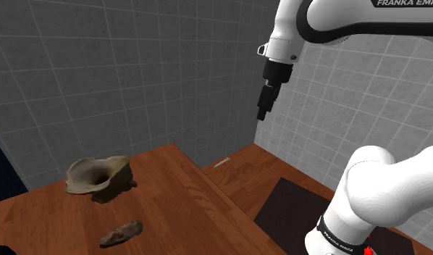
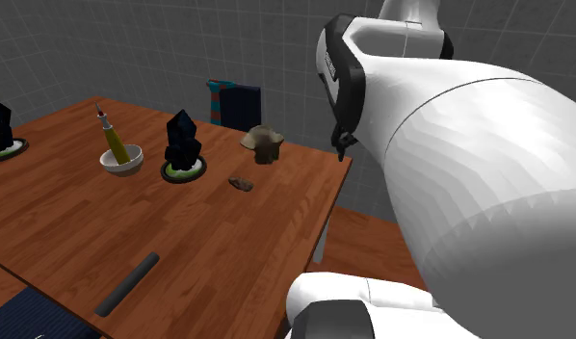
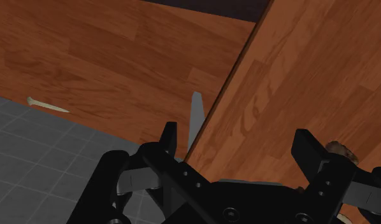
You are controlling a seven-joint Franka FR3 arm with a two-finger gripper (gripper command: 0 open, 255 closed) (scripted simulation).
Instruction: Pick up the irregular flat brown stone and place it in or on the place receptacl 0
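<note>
End effector (image 1: pixel 263 110): all-black, two fingers standing apart, nothing between them. Hangs high above bench (image 1: pixel 171 203) edge, well apart from receptacle (image 1: pixel 99 176), on its shoulder-view right.

Stone (image 1: pixel 121 233): flat, irregular, brown. Lies on bench near receptacle, toward shoulder view's bottom, not touching it.

Receptacle: tan, bowl-shaped, uneven rim, hollow centre.

Handling (judged): rigid, light, rough enough to resist slipping. Low profile leaves little to grip, so take across narrow width at middle, fingers down close to bench.

Writing: "FRANKA EMIK" on arm (image 1: pixel 338 22), cut by frame edge.

Dim, even, soft shadows, sharp.
</note>
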